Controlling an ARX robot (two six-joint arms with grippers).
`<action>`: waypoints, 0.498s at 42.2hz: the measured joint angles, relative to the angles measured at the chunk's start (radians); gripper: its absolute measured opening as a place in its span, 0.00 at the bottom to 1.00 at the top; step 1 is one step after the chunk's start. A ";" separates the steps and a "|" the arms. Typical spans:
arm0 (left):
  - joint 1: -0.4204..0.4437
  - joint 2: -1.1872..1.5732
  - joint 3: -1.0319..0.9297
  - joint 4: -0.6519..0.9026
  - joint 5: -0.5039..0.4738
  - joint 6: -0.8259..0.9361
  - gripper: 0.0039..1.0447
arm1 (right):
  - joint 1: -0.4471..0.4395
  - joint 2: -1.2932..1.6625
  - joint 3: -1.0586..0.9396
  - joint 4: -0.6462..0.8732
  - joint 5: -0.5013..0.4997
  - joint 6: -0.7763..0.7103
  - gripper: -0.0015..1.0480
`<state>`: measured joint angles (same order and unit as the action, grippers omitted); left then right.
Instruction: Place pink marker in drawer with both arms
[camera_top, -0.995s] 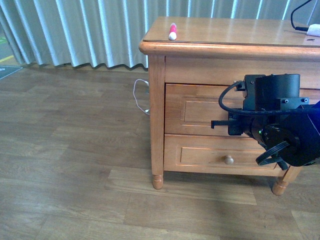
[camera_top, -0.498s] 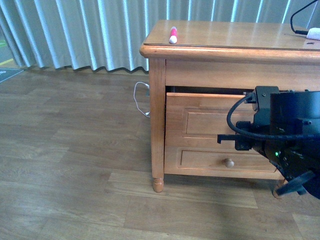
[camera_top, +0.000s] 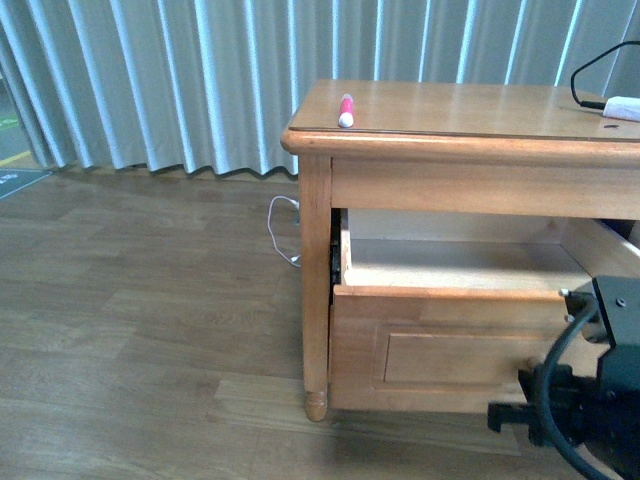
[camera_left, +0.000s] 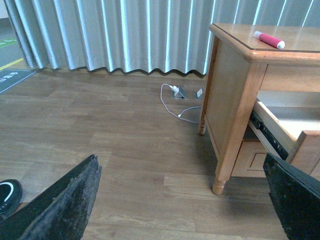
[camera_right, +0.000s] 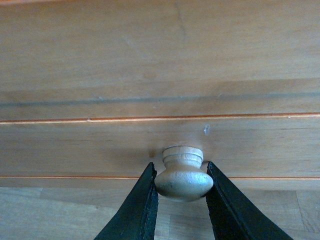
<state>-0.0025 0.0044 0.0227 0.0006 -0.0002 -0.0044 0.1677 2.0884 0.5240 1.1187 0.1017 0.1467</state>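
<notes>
The pink marker (camera_top: 346, 110) lies on the cabinet top (camera_top: 470, 105) near its left front corner, and it also shows in the left wrist view (camera_left: 268, 39). The upper drawer (camera_top: 440, 345) stands pulled far out, its bare inside (camera_top: 460, 265) showing. My right gripper (camera_right: 181, 172) is shut on the drawer's round wooden knob (camera_right: 183, 176), one finger on each side. The right arm (camera_top: 590, 420) sits low at the front right. My left gripper (camera_left: 180, 162) hangs open over the wooden floor, left of the cabinet, with nothing between its fingers.
A white plug box (camera_top: 625, 108) with a black cable lies at the right end of the cabinet top. A white cord (camera_top: 283, 225) trails on the floor beside the cabinet's left leg. Grey curtains (camera_top: 150, 80) hang behind. A shoe (camera_left: 7, 192) shows at the floor's edge.
The upper drawer went from closed to pulled far out, with the right gripper on its knob moving back toward me. The lower drawer is now hidden behind it.
</notes>
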 joint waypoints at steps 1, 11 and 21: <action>0.000 0.000 0.000 0.000 0.000 0.000 0.94 | 0.000 -0.010 -0.027 0.010 -0.005 -0.001 0.23; 0.000 0.000 0.000 0.000 0.000 0.000 0.94 | -0.031 -0.228 -0.199 -0.018 -0.003 0.001 0.65; 0.000 0.000 0.000 0.000 0.000 0.000 0.94 | -0.101 -0.755 -0.291 -0.470 -0.117 0.000 0.91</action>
<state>-0.0025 0.0044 0.0227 0.0006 -0.0002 -0.0044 0.0662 1.3331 0.2329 0.6487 -0.0158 0.1463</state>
